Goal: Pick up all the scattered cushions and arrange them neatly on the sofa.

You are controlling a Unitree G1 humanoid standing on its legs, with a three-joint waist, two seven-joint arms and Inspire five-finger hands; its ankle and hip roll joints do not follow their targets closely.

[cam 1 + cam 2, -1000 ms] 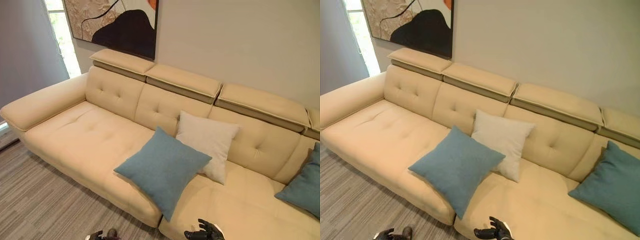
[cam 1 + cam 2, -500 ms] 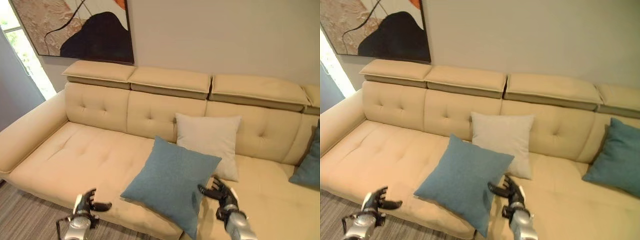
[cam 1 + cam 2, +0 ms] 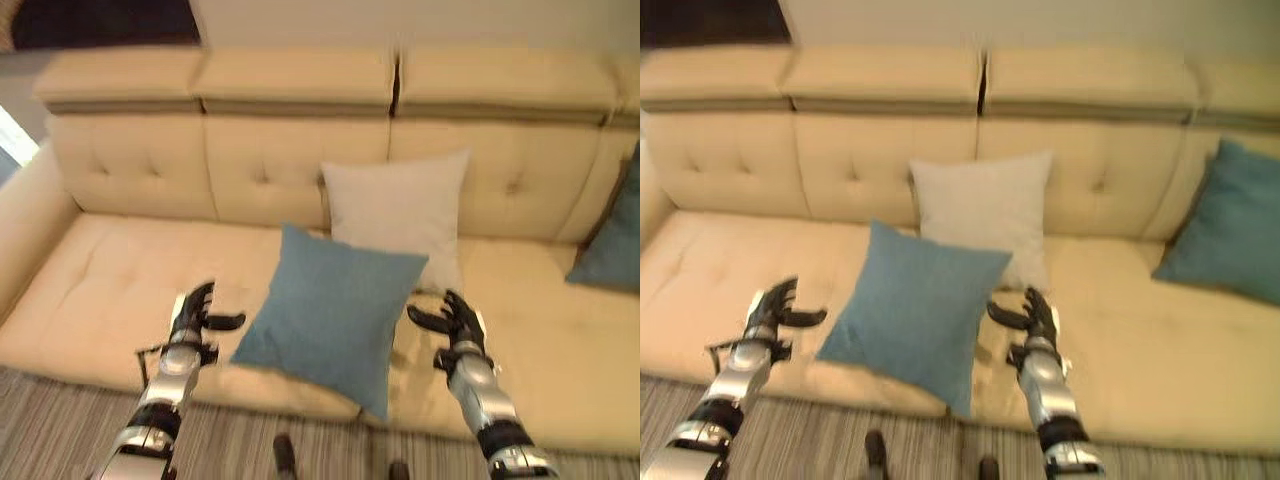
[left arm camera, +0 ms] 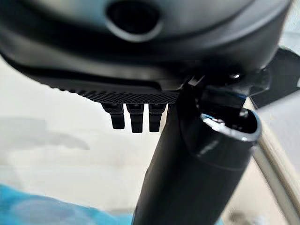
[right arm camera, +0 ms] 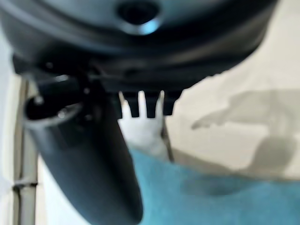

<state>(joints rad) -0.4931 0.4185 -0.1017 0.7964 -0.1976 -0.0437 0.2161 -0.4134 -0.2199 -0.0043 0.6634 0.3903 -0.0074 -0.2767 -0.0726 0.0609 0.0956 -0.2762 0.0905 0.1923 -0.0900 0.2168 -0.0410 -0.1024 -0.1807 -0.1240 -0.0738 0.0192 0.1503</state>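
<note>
Both hands hover spread and empty on either side of the blue cushion (image 3: 335,310) at frame centre, left hand (image 3: 195,318) lower left, right hand (image 3: 455,325) lower right, neither touching it; the cushion lies on the seat near the front edge of the cream sofa (image 3: 120,270), leaning against the white cushion (image 3: 400,205) behind it. The right eye view shows most of a second blue cushion (image 3: 1225,225) at right, cut off by the left eye view's edge; the right wrist view shows blue fabric just past straight fingers (image 5: 145,104).

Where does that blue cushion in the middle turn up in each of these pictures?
Left eye view: blue cushion at centre, between both hands.
Right eye view: left of centre.
Left wrist view: blue patch beyond the hand.
Right wrist view: blue area beyond the hand.
Shared landmark: white cushion behind it.
</note>
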